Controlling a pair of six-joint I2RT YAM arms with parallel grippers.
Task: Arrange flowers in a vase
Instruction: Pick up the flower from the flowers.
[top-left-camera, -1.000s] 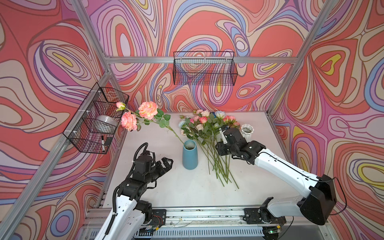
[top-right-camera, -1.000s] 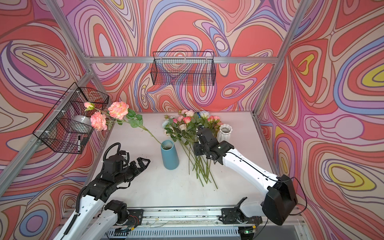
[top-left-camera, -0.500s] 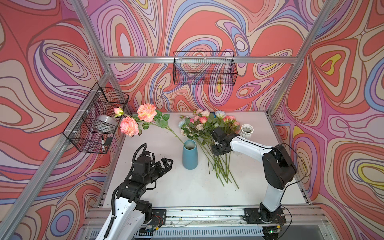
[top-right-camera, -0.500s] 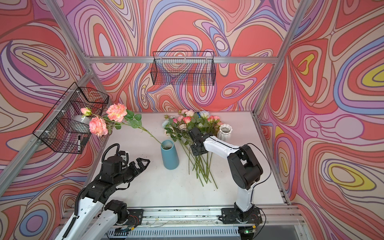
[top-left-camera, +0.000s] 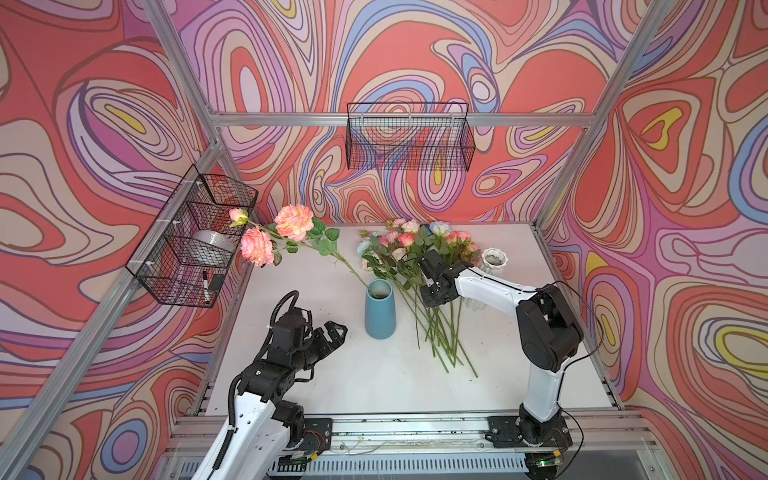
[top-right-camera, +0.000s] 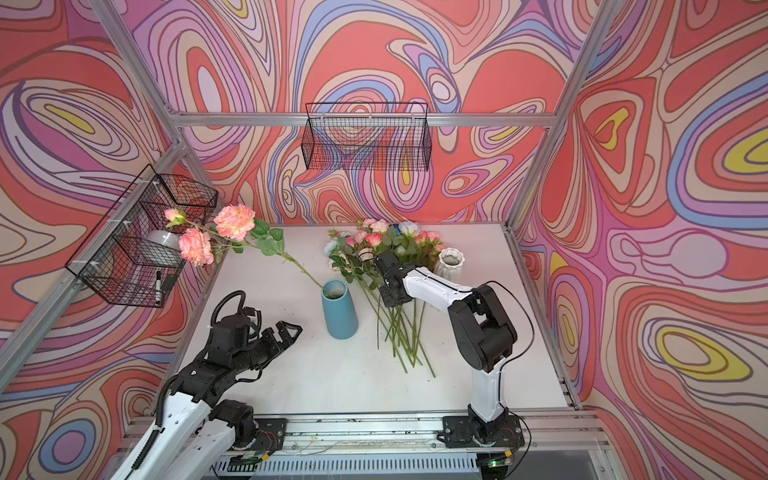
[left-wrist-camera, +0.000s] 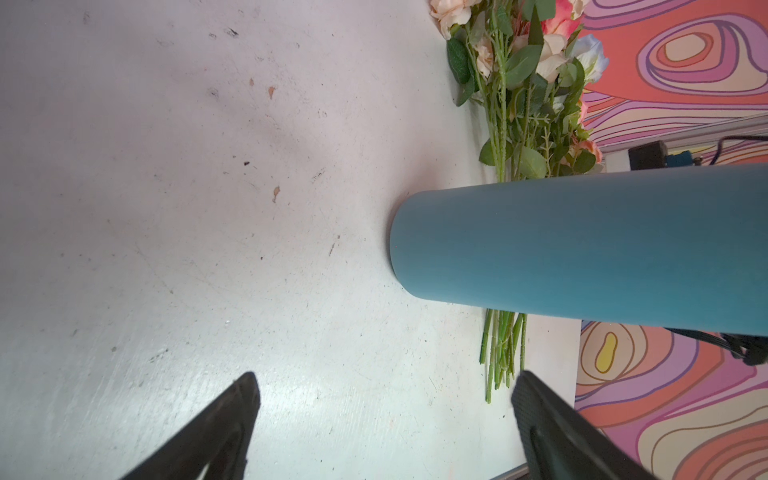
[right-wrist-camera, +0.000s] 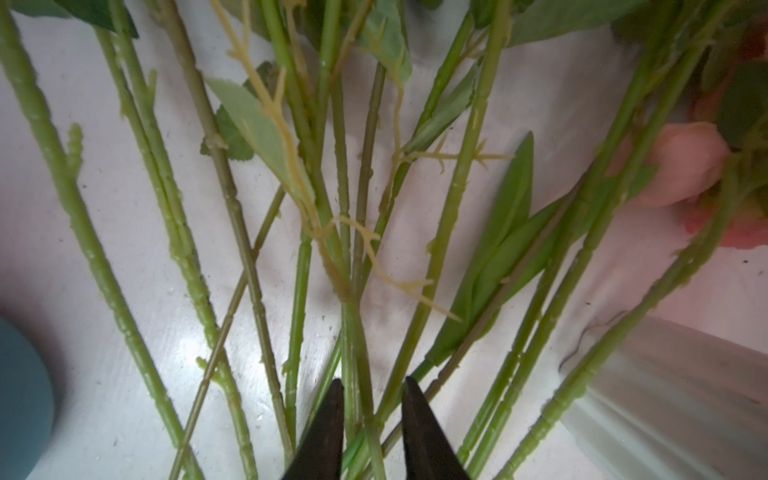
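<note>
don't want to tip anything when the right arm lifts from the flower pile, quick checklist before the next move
1. One stem only in the jaws of the right gripper: not ok, at least two green stems run between them.
2. Those jaws closed on stems: not ok, a gap shows.
3. The tall blue vase upright: ok, one pink-bloomed branch leans in it.
4. The left gripper clear of that vase: ok, open, apart.
5. The white ribbed vase clear of the right arm: cannot tell, arm overlaps it.
</note>
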